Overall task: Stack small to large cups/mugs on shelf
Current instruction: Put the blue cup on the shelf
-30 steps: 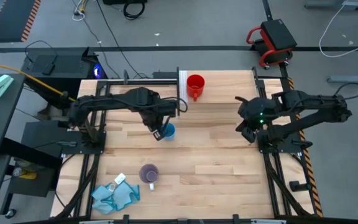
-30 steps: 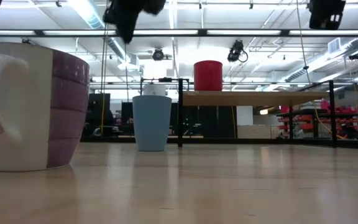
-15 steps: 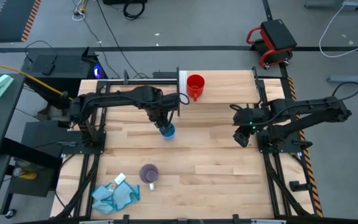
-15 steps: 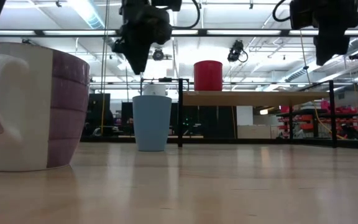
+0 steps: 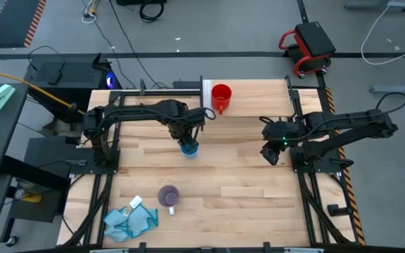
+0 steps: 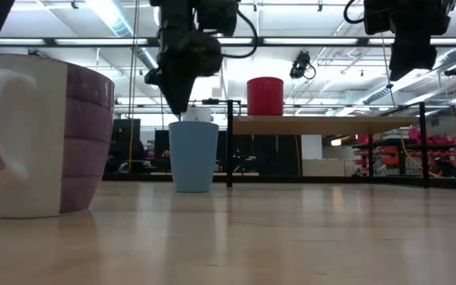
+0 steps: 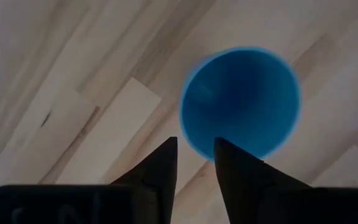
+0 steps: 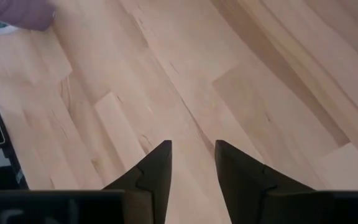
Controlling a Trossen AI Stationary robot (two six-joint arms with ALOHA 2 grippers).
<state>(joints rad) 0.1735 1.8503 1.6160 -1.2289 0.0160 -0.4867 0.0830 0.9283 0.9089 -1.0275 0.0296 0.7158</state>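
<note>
Mid-table: light-blue cup [image 5: 189, 147] upright, open-mouthed, tapered.

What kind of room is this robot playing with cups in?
Probably a big workshop or robot lab: ceiling strip lights overhead, cables trailing across a grey floor, and two robot arms working at a wooden table.

R gripper [image 8: 192, 163] slightly open over bare wood tabletop [image 8: 241, 81].

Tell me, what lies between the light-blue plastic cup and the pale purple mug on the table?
Only bare wooden tabletop. The high view shows nothing between the light-blue plastic cup and the pale purple mug.
</note>
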